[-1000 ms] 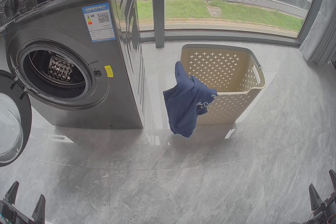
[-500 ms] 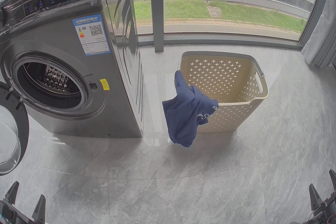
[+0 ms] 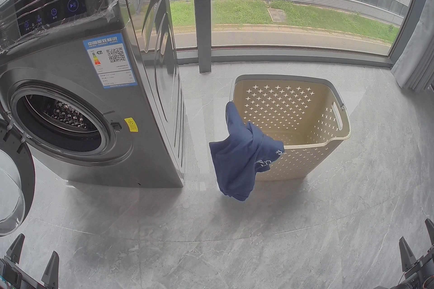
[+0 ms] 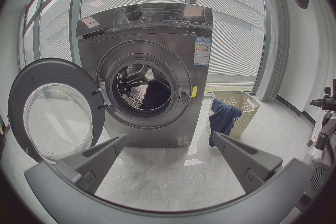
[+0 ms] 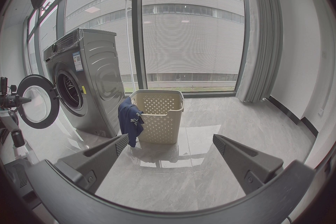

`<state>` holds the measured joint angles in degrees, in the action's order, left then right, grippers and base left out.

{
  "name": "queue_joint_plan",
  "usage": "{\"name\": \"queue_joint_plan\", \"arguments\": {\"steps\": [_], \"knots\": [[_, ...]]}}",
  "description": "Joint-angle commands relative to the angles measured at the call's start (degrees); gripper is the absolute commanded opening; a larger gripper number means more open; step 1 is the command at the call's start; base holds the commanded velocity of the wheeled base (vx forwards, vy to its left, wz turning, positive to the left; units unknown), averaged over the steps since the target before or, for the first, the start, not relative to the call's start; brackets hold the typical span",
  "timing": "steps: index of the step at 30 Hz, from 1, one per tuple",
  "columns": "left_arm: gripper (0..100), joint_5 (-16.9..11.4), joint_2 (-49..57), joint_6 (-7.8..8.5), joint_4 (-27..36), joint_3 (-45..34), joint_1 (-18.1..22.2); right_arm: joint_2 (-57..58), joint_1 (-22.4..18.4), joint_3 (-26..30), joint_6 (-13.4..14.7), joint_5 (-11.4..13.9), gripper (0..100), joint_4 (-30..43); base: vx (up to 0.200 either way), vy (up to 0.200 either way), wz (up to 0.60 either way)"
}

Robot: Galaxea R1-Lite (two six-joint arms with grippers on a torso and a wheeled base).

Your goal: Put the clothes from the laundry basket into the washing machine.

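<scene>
Blue shirt [image 3: 242,159] draped over the laundry basket [image 3: 337,110] rim; washing machine [image 3: 90,123] door [image 3: 12,195] swung open
Left gripper [image 3: 36,246] released; right gripper [image 3: 415,231] released too; both well apart from the basket.

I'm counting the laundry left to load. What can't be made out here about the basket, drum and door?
Laundry basket bottom, head view: hidden by its near wall and the draped blue garment.
Drum contents, left wrist view: a dark shape, too dim to identify.
Washer door, head view: cut off by the left edge.
</scene>
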<state>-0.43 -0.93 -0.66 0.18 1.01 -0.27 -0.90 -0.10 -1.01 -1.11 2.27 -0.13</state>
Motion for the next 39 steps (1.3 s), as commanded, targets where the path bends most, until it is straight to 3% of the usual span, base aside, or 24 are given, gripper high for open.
{"name": "queue_joint_plan", "arguments": {"steps": [1,12,17,20,24,26,28,30,32,34,35,37,39], "knots": [[100,-0.01,0.84,0.04,-0.01,-0.84,0.0,0.29,0.01,1.01,-0.03,0.02,100,-0.04,0.0,0.0,0.0],[100,-0.01,0.84,-0.13,-0.01,-0.84,0.0,0.29,-0.08,1.01,-0.21,0.02,100,-0.48,0.0,0.0,0.0],[100,-0.1,0.84,-0.04,-0.01,-0.84,0.0,-4.02,0.36,-7.34,-0.03,0.9,100,-0.39,0.0,0.0,0.0],[100,-0.1,0.84,0.13,-0.01,-0.84,0.0,-10.26,0.36,-8.39,-0.03,1.78,100,-1.01,0.0,0.0,0.0],[100,-0.1,0.84,-0.04,-0.01,-0.84,0.0,-30.65,1.06,-9.97,0.58,7.66,100,-5.23,0.1,0.0,0.0],[100,-0.1,0.84,-0.13,-0.01,-0.84,0.0,-38.65,1.94,-11.56,2.6,10.56,100,-8.74,0.1,0.0,0.0],[100,-0.1,0.84,-0.13,-0.01,-0.84,0.0,-43.48,3.17,-12.52,4.1,11.62,100,-11.2,0.0,0.0,0.0],[100,-0.1,0.84,-0.04,-0.01,-0.84,0.0,-53.5,8.54,-13.84,7.09,11.71,100,-17.18,0.0,0.0,0.0],[100,-0.1,0.84,-0.04,-0.01,-0.84,0.0,-59.48,13.11,-13.84,10.07,11.09,100,-21.93,0.0,0.0,0.0],[100,-0.1,0.84,-0.13,-0.01,-0.84,0.0,-65.72,18.2,-13.67,14.21,7.49,100,-26.32,0.0,0.0,0.0],[100,-0.1,0.84,-0.13,-0.01,-0.84,0.0,-68.8,21.37,-13.93,15.61,4.15,100,-27.82,0.0,0.0,0.0],[100,-0.1,0.84,-0.22,0.08,-0.92,0.0,-72.49,25.59,-14.37,17.11,-0.25,100,-29.75,0.0,0.0,0.0],[100,-0.1,0.84,-0.13,-0.01,-0.84,0.0,-75.21,28.75,-14.81,18.51,-2.97,100,-31.68,0.0,0.0,0.0]]}}
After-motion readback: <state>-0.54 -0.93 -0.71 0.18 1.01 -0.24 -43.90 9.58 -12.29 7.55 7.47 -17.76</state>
